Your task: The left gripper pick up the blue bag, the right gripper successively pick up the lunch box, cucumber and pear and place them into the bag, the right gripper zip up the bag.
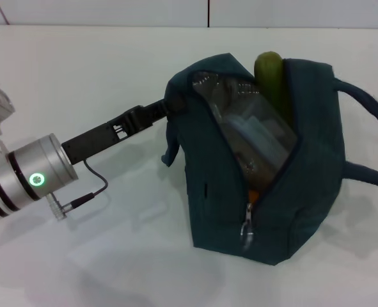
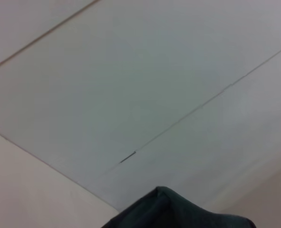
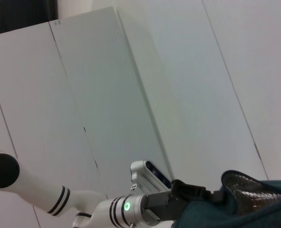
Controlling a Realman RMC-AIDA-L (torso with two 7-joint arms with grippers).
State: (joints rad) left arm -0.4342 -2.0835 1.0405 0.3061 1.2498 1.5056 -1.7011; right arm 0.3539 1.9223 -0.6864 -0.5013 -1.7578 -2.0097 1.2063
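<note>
Dark blue bag (image 1: 304,192) upright, unzipped; clear lunch box (image 1: 259,137) and green cucumber (image 1: 273,80) inside.

Left pincer (image 3: 216,195) at bag (image 3: 240,209) (closed)

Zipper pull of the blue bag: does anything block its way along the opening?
Yes. The cucumber sticks up out of the far end of the blue bag, above the lunch box. The zipper pull hangs at the near end, so closing would meet the cucumber.
</note>
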